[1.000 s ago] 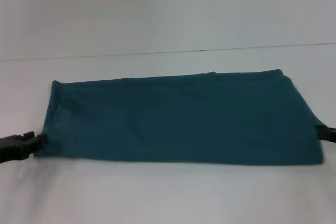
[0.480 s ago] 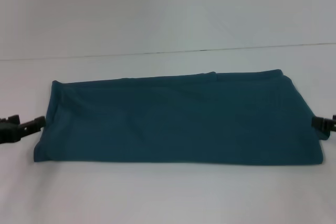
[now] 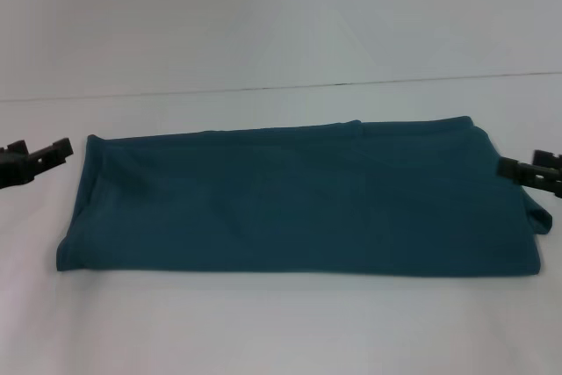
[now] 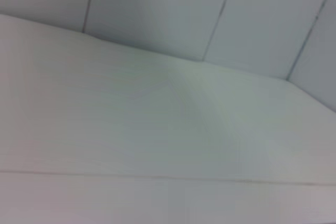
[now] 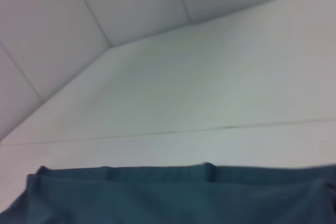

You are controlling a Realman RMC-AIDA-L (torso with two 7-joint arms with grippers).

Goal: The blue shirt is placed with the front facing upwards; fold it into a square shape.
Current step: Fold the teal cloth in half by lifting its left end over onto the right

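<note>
Take the blue shirt [image 3: 299, 199] as your landmark: it lies flat on the white table [image 3: 281, 322], folded into one long band that runs across the robot's front, plain teal side up, with no lettering showing in the head view.

Your left gripper [image 3: 54, 150] sits just off the shirt's left end, level with the far corner of that end. A strip of bare table shows between its tip and the cloth, so it is not touching the shirt and it holds nothing. Two dark prongs show at the tip, and they stand apart.

Your right gripper [image 3: 514, 169] is at the shirt's right end, its dark tip lying over the edge of the cloth as the head view sees it. You cannot tell whether it touches the fabric or hangs above it, but its fingers are open.

On the far long edge of the shirt a small fold [image 3: 353, 125] bumps up near the middle, and the right wrist view shows the same bump [image 5: 208, 168] with layered edges on either side of it. The right end of the shirt bulges a little past the near corner.

Beyond the shirt, a thin dark seam [image 3: 351, 84] crosses the table. The left wrist view shows only white surface and pale wall panels [image 4: 157, 9].
</note>
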